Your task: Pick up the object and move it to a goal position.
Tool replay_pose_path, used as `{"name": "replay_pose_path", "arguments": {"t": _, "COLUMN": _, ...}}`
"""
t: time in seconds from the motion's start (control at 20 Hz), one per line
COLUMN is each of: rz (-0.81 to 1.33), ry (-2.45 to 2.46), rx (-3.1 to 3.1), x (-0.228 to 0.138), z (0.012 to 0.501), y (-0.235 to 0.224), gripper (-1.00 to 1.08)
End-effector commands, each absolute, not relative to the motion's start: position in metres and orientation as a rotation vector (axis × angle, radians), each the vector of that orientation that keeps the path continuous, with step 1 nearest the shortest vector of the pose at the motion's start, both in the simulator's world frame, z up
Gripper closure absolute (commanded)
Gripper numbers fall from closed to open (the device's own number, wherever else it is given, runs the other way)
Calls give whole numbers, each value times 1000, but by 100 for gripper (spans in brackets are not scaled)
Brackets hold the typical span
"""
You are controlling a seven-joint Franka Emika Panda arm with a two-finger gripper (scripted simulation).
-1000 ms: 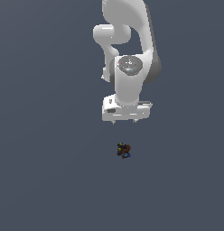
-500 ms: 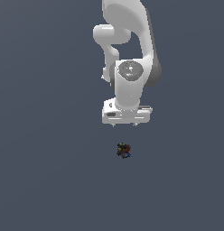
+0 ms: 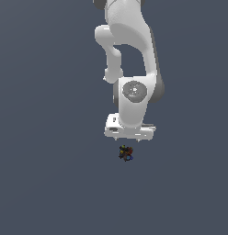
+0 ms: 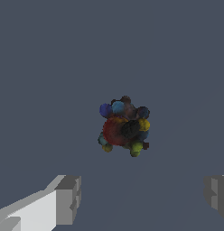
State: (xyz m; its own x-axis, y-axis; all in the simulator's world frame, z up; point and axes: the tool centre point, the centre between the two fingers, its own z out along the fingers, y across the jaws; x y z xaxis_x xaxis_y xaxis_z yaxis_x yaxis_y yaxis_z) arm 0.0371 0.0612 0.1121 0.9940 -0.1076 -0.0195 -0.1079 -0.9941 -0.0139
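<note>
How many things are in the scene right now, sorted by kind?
Speckled clump: 1
Robot arm: 1
Tool, jaws spread apart: 1
Total: 3

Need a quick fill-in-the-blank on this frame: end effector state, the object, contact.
1. The end effector's two fingers stand ____, with a wide gap between them.
2. In the wrist view, the largest patch of colour on the lumpy object is ____.
3. The object lies on the plain grey floor and the fingers are ____ touching it.
4. In the exterior view, the object sits just ____ the end effector.

Missing words: open; red; not; below
</note>
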Motion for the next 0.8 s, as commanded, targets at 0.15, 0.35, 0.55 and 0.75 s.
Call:
{"name": "replay_pose_path", "arguments": {"t": 0.15, "rz": 10, "ry": 262, "rx": -3125, "x": 55, "z": 91, "y": 63, "gripper": -92}}
{"name": "replay_pose_path", "arguments": {"t": 0.35, "rz": 3, "ry": 298, "rx": -3126, "x": 62, "z": 83, "y": 63, "gripper": -92}}
{"name": "replay_pose_path", "arguments": {"t": 0.55, "rz": 0, "ry": 310, "rx": -3126, "x": 64, "z": 80, "y": 63, "gripper": -92}}
{"name": "replay_pose_path", "arguments": {"t": 0.75, "rz": 3, "ry": 305, "rx": -3126, "x": 63, "z": 77, "y": 63, "gripper": -92}}
